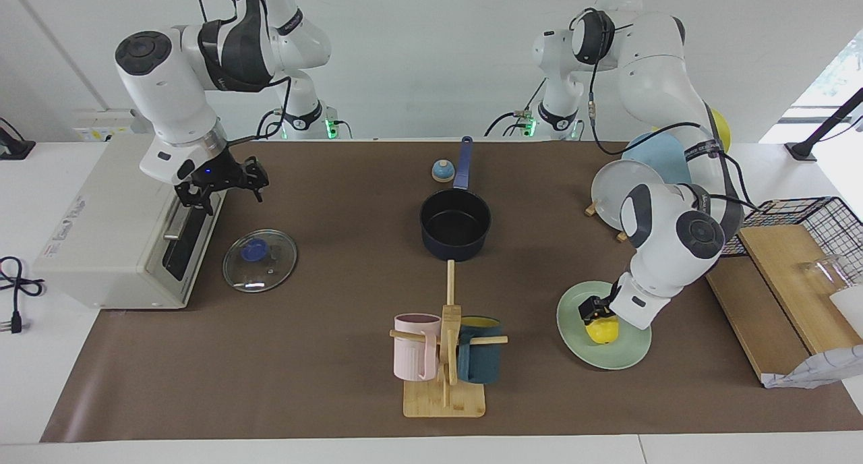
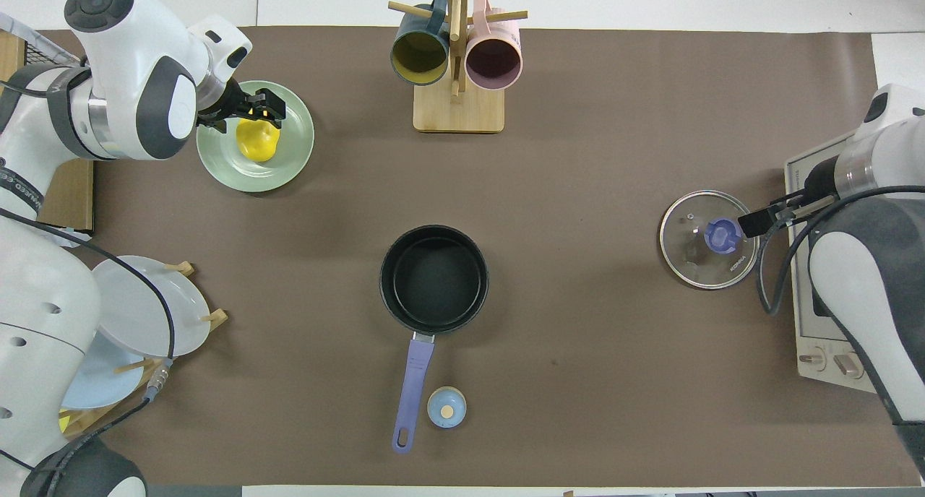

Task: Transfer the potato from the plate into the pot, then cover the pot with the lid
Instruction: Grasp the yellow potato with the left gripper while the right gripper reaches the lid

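Left gripper (image 1: pixel 594 313) down at the potato (image 1: pixel 602 330) on the plate (image 1: pixel 627 356), grasp indiscernible; pot (image 1: pixel 455 225) empty, lid (image 1: pixel 259 259) by the oven; right gripper (image 1: pixel 226 181) waits, fingers spread.

Brightness: even, bright indoor light in both views.
Source: daylight blooms at a window past the left arm's end of the table (image 1: pixel 431 450).
Shadows: soft and short beneath the pot (image 1: pixel 455 224) and plate (image 1: pixel 627 356).
Glare: pale reflections on the lid (image 2: pixel 709 240).
Focus: sharp throughout.
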Available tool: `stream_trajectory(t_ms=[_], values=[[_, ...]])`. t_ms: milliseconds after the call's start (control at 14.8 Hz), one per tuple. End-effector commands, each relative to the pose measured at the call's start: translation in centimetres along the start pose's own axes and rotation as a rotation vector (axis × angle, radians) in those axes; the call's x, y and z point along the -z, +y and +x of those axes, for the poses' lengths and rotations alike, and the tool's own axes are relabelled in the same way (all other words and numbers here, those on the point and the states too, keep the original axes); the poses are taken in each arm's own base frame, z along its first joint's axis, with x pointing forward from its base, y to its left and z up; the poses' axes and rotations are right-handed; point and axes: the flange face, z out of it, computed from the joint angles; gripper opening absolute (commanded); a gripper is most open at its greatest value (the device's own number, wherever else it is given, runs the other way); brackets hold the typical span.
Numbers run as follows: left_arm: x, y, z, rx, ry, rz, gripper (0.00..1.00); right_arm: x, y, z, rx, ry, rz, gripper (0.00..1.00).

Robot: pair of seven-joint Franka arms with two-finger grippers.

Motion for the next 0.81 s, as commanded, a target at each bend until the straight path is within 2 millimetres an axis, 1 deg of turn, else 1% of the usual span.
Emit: stream_trajectory(t_ms=[0,135,271,406,473,541,609,676,744], values=[[-0.1,-0.4,0.0,-0.002,0.035,0.031,1.0,-1.8,-0.3,0.2,0.033,0.014,0.019,1.0],[-1.1,-0.2,-0.3,-0.007,0.041,0.032,1.0,-3.6,0.2,1.1,0.036,0.011,0.019,1.0],[-1.7,-0.2,-0.8,-0.008,0.05,0.03,1.0,-5.9,0.8,1.8,0.034,0.003,0.021,1.0],[-1.9,0.0,-1.0,-0.008,0.049,0.03,1.0,-9.0,1.4,2.7,0.028,0.024,0.012,1.0],[-2.0,-0.1,-1.0,-0.007,0.047,0.031,1.0,-10.3,0.9,2.7,0.031,0.043,0.005,1.0],[-1.9,-0.1,-1.0,-0.008,0.048,0.033,0.98,-11.2,0.6,2.6,0.034,0.044,0.004,1.0],[-1.9,-0.3,-1.0,-0.008,0.045,0.037,0.74,-12.2,0.7,2.6,0.033,0.037,0.008,1.0],[-1.9,-0.5,-1.0,-0.008,0.039,0.038,0.14,-13.0,1.0,2.6,0.027,0.029,0.011,1.0],[-1.9,-0.5,-1.0,-0.012,0.038,0.043,0.0,-13.3,1.1,2.5,0.028,0.025,0.012,1.0]])
